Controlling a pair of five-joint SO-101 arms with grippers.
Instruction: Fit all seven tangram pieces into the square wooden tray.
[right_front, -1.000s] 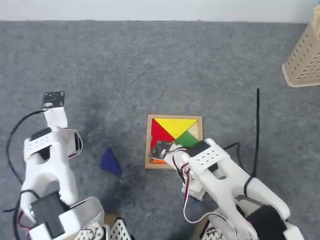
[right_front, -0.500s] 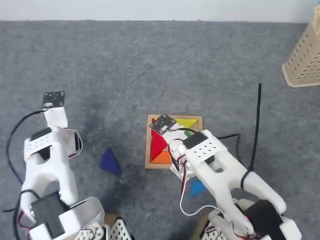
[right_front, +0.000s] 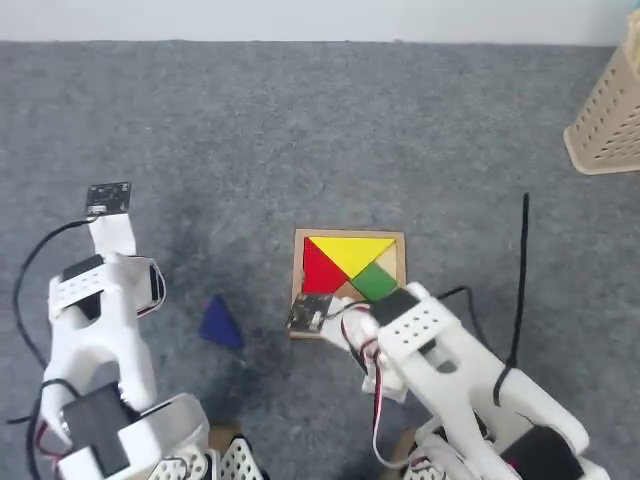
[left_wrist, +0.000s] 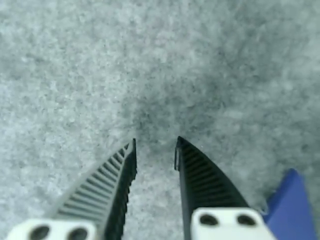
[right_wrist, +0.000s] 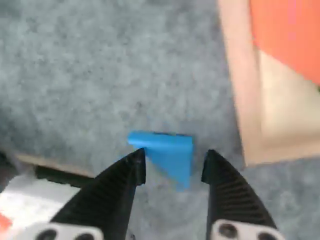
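Grey carpeted bench (right_front: 300, 130) carries all items. The left arm (right_front: 100, 310) stands at the left side of the bench and the right arm (right_front: 440, 350) at the right, its forward end over the near edge of the tray. A perforated basket (right_front: 608, 110) sits at the far right corner, well apart from the work.

The square wooden tray (right_front: 297, 285) lies flat near the bench centre. Seated in it are a yellow triangle (right_front: 352, 250) along the far side, a red triangle (right_front: 320, 270) on the left, a green piece (right_front: 377, 280) and an orange piece (right_wrist: 290, 35); bare wood shows in the corner beside the orange piece.

A dark blue triangle (right_front: 220, 322) lies on the carpet between the left arm and the tray. The left fingers (left_wrist: 200, 180) are spread, grasping nothing, with this triangle just beside them.

A light blue triangle (right_wrist: 167, 150) lies on the carpet just outside the tray's corner. The right fingers (right_wrist: 120, 185) are spread, one at either side of it, not clenched on it.
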